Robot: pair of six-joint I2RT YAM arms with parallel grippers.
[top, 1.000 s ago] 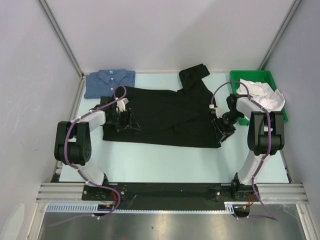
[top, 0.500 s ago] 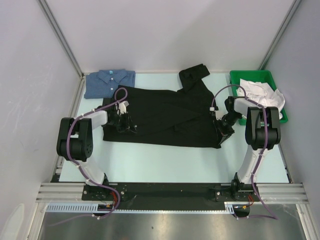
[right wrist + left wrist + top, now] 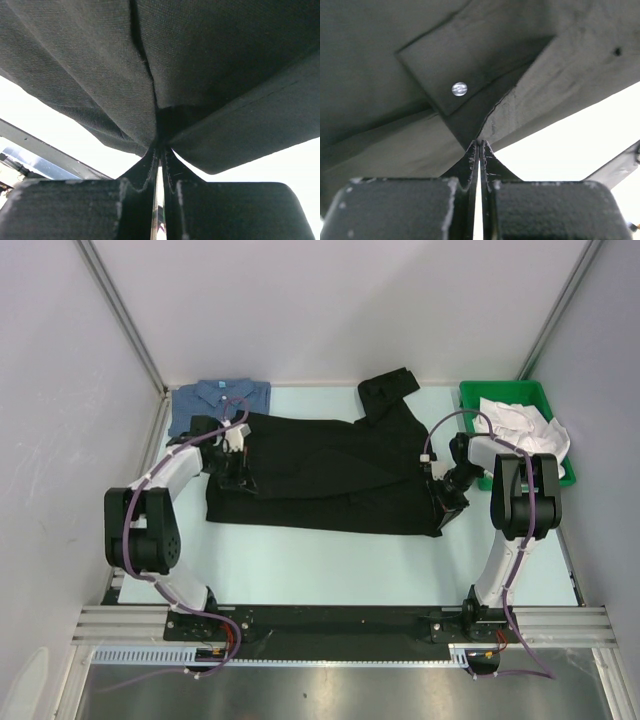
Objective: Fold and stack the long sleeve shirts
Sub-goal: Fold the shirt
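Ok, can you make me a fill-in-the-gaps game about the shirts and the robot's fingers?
1. The left fingers and the right fingers are both pinched ____ on the black shirt.
2. The blue shirt lies folded at the far ____ corner of the table.
3. The white cloth sits in the ____ bin.

Missing words: shut; left; green.

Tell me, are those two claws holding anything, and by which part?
Both grip the black shirt: the left gripper pinches its left end near a button, the right gripper its right end.
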